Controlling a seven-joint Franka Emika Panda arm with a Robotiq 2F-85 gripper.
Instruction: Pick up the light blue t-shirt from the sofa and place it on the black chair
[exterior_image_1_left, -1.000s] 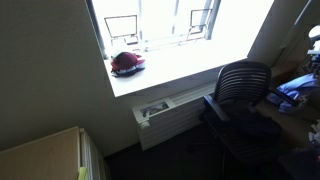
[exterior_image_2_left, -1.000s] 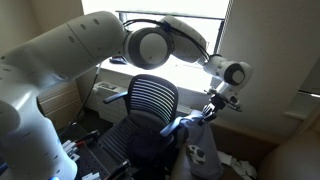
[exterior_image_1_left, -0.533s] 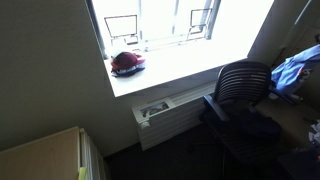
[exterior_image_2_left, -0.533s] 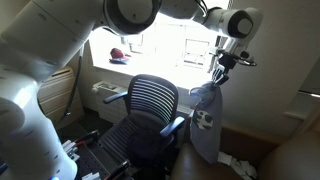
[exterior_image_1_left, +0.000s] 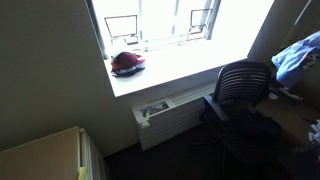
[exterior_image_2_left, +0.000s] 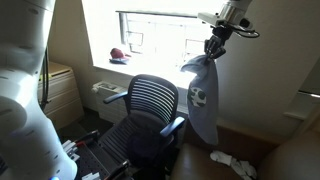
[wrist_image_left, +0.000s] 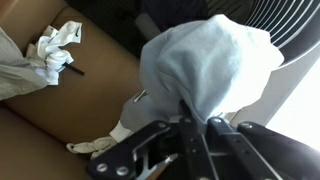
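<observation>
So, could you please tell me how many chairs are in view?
1. The black chair stands in front of the window, right beside the hanging light blue t-shirt. Another could be hidden in the dark corners or outside the frames.

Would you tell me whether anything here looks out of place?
A crumpled white cloth lies on the sofa near the black chair, looking dropped. Nothing else stands out; the light blue t-shirt hangs from the gripper.

t-shirt (exterior_image_2_left: 207, 115): light blue | chair (exterior_image_2_left: 152, 100): black, striped back | sofa (wrist_image_left: 60, 120): brown
</observation>
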